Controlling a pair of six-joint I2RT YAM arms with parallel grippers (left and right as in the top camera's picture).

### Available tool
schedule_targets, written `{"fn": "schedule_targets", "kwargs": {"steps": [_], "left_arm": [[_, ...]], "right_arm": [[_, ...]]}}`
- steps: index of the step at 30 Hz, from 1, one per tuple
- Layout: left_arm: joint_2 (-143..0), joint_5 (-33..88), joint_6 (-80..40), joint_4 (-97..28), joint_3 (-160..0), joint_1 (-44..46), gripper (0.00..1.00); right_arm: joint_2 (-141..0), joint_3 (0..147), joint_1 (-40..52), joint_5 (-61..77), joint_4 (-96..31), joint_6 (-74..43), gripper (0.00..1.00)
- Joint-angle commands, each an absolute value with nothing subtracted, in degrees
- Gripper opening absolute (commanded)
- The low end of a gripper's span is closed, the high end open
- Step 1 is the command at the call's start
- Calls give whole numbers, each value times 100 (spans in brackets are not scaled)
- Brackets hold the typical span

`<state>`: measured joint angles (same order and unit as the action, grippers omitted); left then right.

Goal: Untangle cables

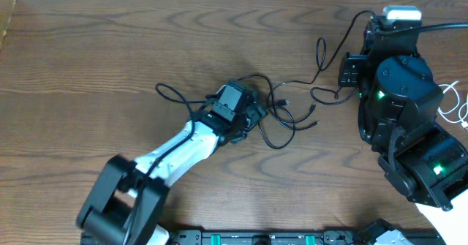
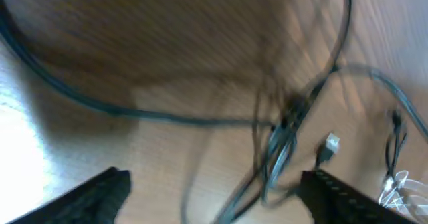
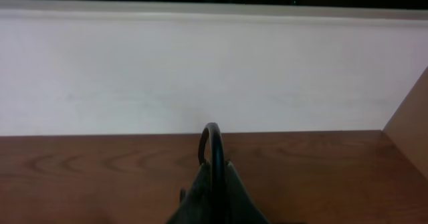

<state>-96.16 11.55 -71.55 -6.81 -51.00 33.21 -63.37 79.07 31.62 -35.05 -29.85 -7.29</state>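
Observation:
The thin black cable (image 1: 281, 117) lies in loose loops at the table's middle, and one strand runs up and right to my right arm. My left gripper (image 1: 247, 107) is open, low over the left part of the tangle. In the blurred left wrist view, several black strands (image 2: 281, 137) and a small silver plug (image 2: 330, 144) lie between and beyond the spread fingers (image 2: 214, 180). My right gripper (image 1: 374, 20) is shut on a loop of the black cable (image 3: 212, 144), near the far edge. The white cable (image 1: 457, 104) lies at the far right, partly hidden behind the right arm; it also shows in the left wrist view (image 2: 394, 184).
The right arm's bulky body (image 1: 402, 106) fills the right side of the wooden table (image 1: 110, 47). A white wall (image 3: 200, 70) rises just behind the table's far edge. A black rail (image 1: 256, 238) runs along the front edge.

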Motion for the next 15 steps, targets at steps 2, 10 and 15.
{"fn": "schedule_targets", "kwargs": {"steps": [2,10,15], "left_arm": [[-10009,934,-7848,-268,-5085,3308,91],[-10584,801,-8626,176,-5085,3310,63],[-10930,788,-8591,137,-5085,3310,39]], "right_arm": [[-6344,7977,3138,-3382,-3044,-836,1],[-6344,7977,3138,-3387,-3251,-985,1],[-6344,7977,3138,-3389,-3264,-982,1]]}}
